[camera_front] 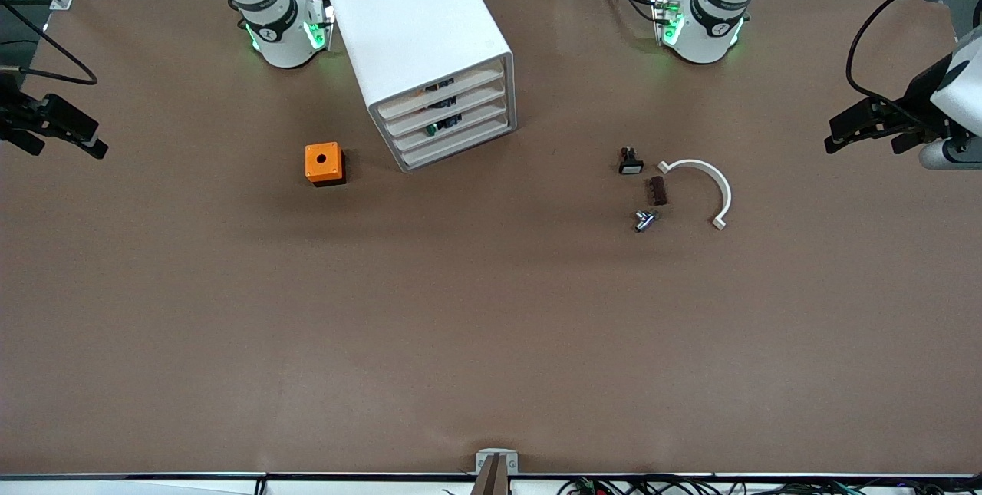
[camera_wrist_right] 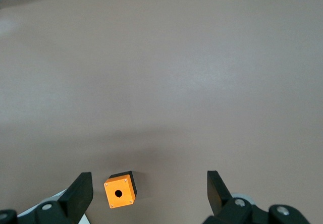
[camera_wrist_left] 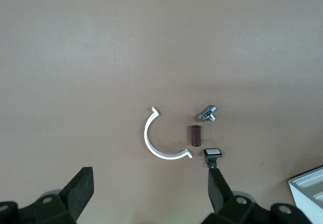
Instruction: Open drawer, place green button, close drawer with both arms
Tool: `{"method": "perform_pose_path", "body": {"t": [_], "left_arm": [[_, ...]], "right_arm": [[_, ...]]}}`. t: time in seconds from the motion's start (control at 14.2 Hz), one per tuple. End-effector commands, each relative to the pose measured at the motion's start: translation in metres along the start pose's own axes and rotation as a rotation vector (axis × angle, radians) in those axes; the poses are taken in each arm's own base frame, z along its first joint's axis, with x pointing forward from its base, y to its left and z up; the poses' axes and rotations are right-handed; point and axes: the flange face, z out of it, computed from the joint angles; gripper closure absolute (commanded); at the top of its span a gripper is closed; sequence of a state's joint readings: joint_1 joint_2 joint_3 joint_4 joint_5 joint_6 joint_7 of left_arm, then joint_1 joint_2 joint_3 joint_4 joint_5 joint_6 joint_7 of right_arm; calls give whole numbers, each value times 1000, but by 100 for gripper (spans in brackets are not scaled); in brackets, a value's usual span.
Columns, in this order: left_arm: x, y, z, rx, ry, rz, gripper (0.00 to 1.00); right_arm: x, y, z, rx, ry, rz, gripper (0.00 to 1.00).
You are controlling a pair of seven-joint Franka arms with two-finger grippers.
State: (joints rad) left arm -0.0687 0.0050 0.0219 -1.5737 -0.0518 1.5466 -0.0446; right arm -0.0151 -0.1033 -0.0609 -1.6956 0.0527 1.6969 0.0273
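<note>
The white cabinet [camera_front: 418,27] stands toward the right arm's end of the table, with all four drawer fronts flush. The drawer [camera_front: 479,117], third down, is shut. A tiny green and dark piece, seemingly the button [camera_front: 432,127], shows through its front. My left gripper [camera_front: 832,134] hangs open and empty in the air at the left arm's end of the table; it also shows in the left wrist view [camera_wrist_left: 150,188]. My right gripper [camera_front: 96,138] hangs open and empty at the right arm's end of the table; it also shows in the right wrist view [camera_wrist_right: 149,188].
An orange cube with a black hole [camera_front: 324,163] [camera_wrist_right: 120,189] sits beside the cabinet. Toward the left arm's end of the table lie a small black part with a white face [camera_front: 630,162] [camera_wrist_left: 212,154], a brown block [camera_front: 657,190], a metal fitting [camera_front: 644,219] and a white curved clip [camera_front: 725,192].
</note>
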Motion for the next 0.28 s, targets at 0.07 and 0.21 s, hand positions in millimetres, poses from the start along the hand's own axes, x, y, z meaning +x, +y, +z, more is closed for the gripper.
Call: {"method": "perform_pose_path", "body": {"t": [0.07,0.21], "left_arm": [[-3,0,-5,27,0,-6,0],[-3,2,-6,27,1,-2,0]], "right_arm": [[-4,4,-8,2,2,-3,0],[-5,4,-7,4,2,-2,0]]}}
